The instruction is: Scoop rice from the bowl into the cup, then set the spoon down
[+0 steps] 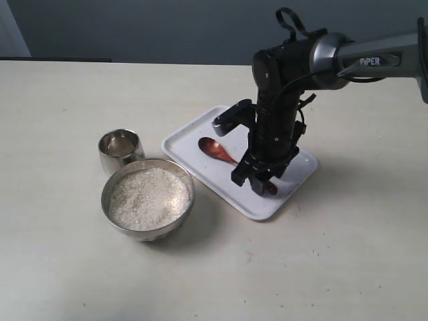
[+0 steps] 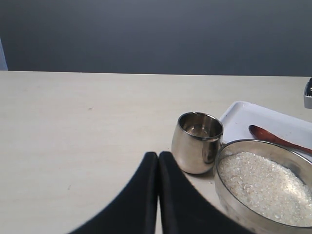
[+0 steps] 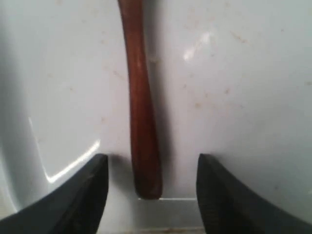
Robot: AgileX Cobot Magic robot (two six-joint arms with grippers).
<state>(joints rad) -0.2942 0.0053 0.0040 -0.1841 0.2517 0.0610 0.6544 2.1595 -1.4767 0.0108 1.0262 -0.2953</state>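
Observation:
The dark reddish-brown spoon [image 1: 217,150] lies on a white tray [image 1: 200,160], its scoop toward the cup. My right gripper [image 1: 257,179] is low over the handle end, open, one finger on each side of the handle [image 3: 144,146] without touching it. The steel bowl [image 1: 148,198] holds white rice [image 1: 148,197] and stands left of the tray. The small steel cup [image 1: 121,150] stands just behind the bowl. In the left wrist view my left gripper [image 2: 158,161] is shut on nothing, near the cup [image 2: 197,141] and bowl [image 2: 265,187].
The tray's raised rim [image 3: 170,214] runs just past the handle's end. The pale tabletop [image 1: 67,107] spreads around the bowl and cup. A dark wall [image 1: 134,27] stands behind the table.

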